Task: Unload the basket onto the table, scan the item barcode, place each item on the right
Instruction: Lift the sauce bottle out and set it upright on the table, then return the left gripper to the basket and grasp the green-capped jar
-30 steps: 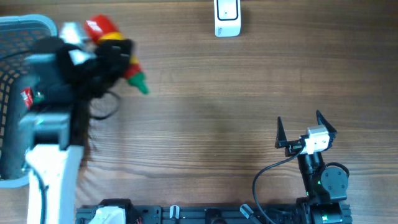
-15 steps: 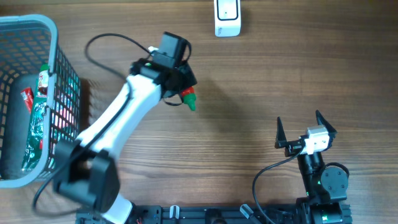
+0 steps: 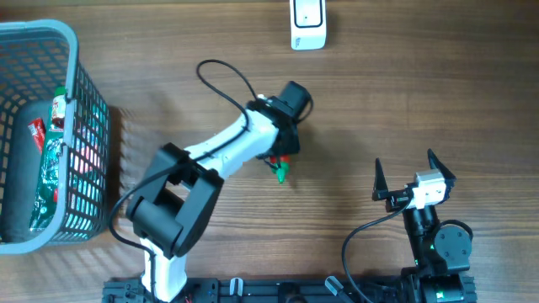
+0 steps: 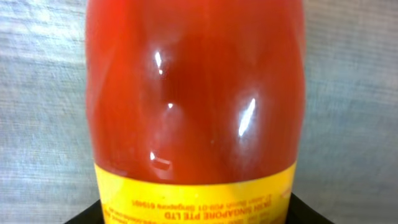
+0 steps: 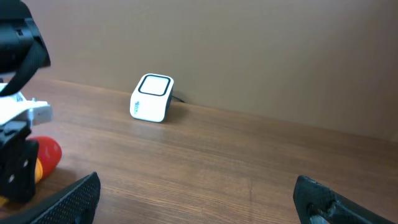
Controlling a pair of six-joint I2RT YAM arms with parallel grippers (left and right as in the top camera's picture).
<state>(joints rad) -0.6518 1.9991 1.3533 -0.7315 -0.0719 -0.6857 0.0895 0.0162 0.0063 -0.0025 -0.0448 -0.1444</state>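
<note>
Left pincer (image 3: 285, 151) gripping red sauce bottle (image 4: 193, 93) mid-table, right pincer (image 3: 405, 165) wide open, empty

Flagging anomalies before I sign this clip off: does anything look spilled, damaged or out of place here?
Nothing stands out. The sauce bottle is intact in the left pincer at mid-table, with no leak visible. The scanner stands at the far edge, and the basket sits open side up at the left.
</note>
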